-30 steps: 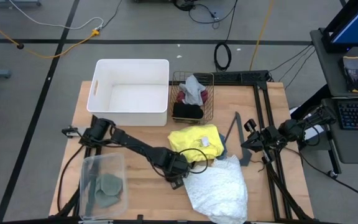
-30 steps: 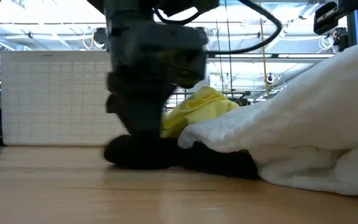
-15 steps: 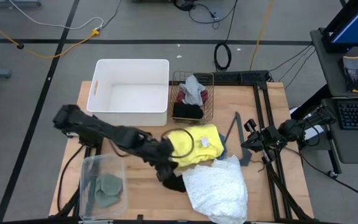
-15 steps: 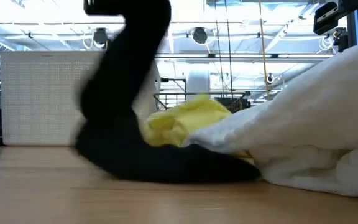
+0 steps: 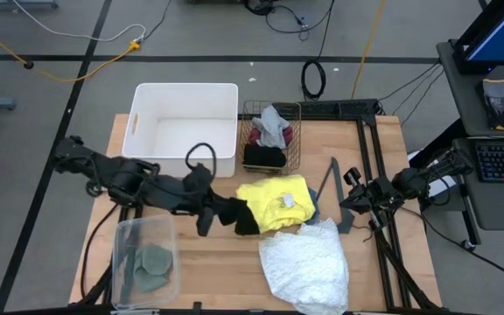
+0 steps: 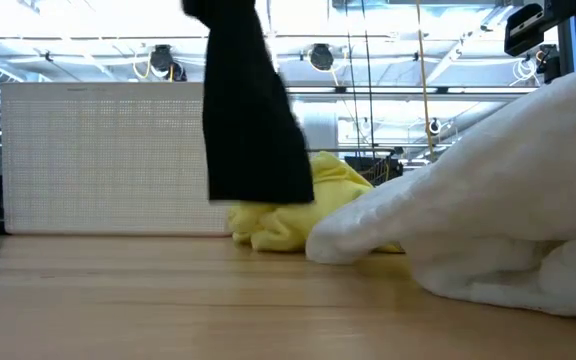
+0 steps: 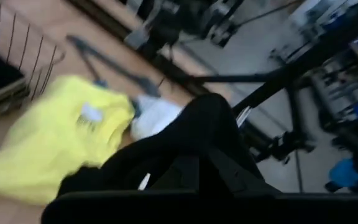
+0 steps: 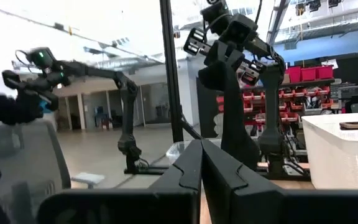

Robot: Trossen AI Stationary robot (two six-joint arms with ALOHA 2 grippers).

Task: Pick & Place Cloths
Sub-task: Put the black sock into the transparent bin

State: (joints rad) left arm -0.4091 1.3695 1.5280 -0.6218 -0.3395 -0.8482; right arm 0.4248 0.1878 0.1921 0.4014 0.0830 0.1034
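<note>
Bench [image 5: 208, 262] mid-span: left tool [image 5: 206, 213] pinching black cloth [image 5: 239, 214] aloft (right tool [image 5: 350, 203] parked, pressed together); carry high over the white bin [image 5: 185, 129] wall.

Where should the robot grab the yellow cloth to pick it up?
Probably from straight above, at the raised crumpled fold in the middle of the yellow cloth. It lies bunched on the table, so the humps give something to pinch. Its near edge touches the white lacy cloth, so avoid that side.
</note>
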